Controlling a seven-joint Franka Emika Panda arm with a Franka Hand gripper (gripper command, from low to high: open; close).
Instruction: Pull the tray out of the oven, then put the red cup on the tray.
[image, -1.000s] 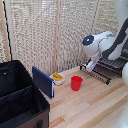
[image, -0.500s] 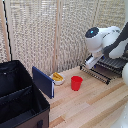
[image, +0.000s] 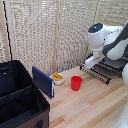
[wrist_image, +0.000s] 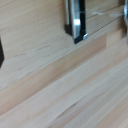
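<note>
CHANGE: our white arm's jaws (image: 91, 62) have lifted off the dark wire-bar tray (image: 102, 71), now drawn out onto the pale wood counter (image: 90, 102) | JAWS: released, empty | NEXT: we judge the cup step begins | MATERIALS: glossy tapered red plastic cup (image: 76, 83) stands near, apart, beside a white bowl (image: 58, 78).

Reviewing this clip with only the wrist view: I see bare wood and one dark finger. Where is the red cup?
Observer: The red cup stands upright on the wooden table, beside a small white bowl.
Operator: Is it on the tray?
Observer: No. The tray lies apart from it, toward the exterior view's right.
Operator: And the arm?
Observer: Its fingers are at the tray's end nearest the cup.
</note>
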